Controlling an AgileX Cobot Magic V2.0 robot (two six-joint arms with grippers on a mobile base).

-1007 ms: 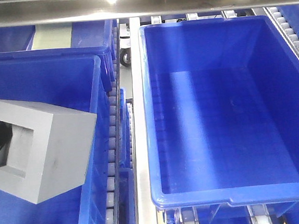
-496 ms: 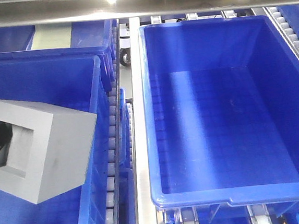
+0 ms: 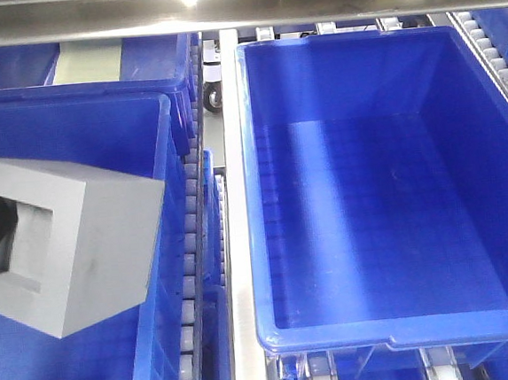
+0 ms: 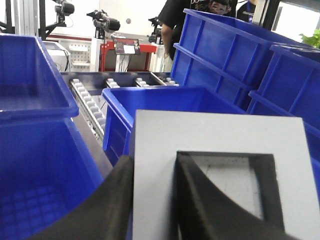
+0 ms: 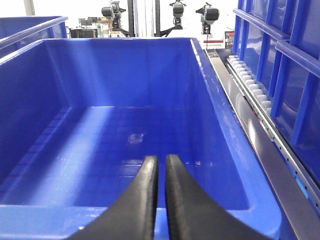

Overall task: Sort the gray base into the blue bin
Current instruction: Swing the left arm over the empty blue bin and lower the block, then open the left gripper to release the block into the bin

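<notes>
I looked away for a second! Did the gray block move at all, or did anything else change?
Only a tiny bit. The gray base, pinched by the left gripper on one wall of its recess, drifted slightly up and left over the left-hand blue bin. It was not let go. The big empty blue bin on the right and the right gripper just short of it stayed put.

Blue bin (image 3: 400, 333) on roller conveyor (image 3: 192, 320)

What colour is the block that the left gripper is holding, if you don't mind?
Matte gray: the gray base, held by the left gripper, shows best in the exterior front-facing view.
</notes>
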